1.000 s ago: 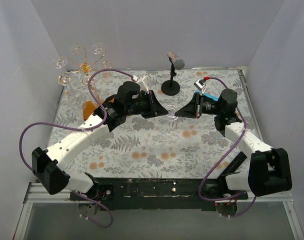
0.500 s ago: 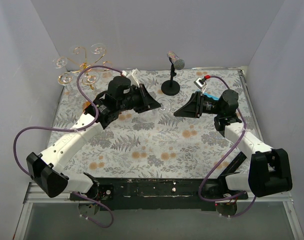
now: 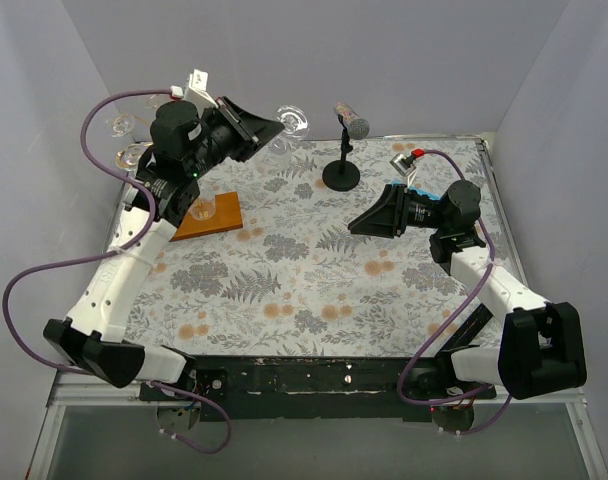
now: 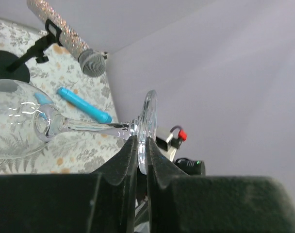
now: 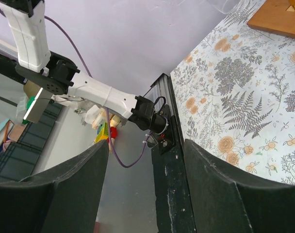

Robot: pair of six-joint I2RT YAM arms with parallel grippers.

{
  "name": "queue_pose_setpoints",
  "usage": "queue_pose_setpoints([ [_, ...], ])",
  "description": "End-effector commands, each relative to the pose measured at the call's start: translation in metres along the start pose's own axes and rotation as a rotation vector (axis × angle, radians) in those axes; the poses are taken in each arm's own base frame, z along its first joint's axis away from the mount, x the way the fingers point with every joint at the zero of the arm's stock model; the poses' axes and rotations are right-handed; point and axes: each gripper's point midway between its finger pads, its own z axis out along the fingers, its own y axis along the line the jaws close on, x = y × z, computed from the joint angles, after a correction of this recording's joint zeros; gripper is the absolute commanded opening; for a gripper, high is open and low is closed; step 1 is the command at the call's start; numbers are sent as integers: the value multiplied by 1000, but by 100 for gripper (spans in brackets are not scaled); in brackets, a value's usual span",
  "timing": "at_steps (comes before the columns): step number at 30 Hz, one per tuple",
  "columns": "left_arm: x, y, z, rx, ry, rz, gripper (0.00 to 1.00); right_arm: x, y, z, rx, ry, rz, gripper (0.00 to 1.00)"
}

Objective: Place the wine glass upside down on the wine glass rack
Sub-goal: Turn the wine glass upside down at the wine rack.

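From the overhead view, the wine glass (image 3: 292, 122) is seen in the air, just left of the microphone stand (image 3: 342, 172) and level with the microphone head. It is held out at the end of the raised left gripper (image 3: 275, 127). What part of the glass is gripped cannot be made out there. That is shown by the left wrist view: the left gripper (image 4: 141, 145) is clamped on the rim of the glass's flat round foot, one finger on each face of the disc. The wine glass (image 4: 89, 127) is clear, with a thin stem and a rounded bowl. The bowl points away from the fingers, down toward the table.

The rack (image 3: 222, 217) is set well left of the microphone stand. Only its orange-brown wooden base and a few gold wire curls are seen in the overhead view, the rest being hidden behind the left arm. A corner of the same base (image 5: 278, 17) is caught in the right wrist view, on the flowered cloth.

The right gripper (image 3: 356, 226) is held just right of and nearer than the microphone stand. In its own wrist view the right gripper (image 5: 146, 145) is shown with its fingers wide apart and nothing between them.
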Motion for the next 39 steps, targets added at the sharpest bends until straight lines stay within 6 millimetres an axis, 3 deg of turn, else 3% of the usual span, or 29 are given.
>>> queue_pose_setpoints([
  [1,-34,-13,17,97,-58,-142,0,-5,17,-1,-30,-10,-113,71],
  [13,-100,18,40,-11,-272,-338,0,-5,16,-1,-26,-15,-113,71],
  [20,-137,40,30,-142,-458,-421,0,-5,14,-1,-23,-16,-106,71],
  [39,-172,85,25,-266,-570,-543,0,-6,11,0,-14,-18,-95,71],
])
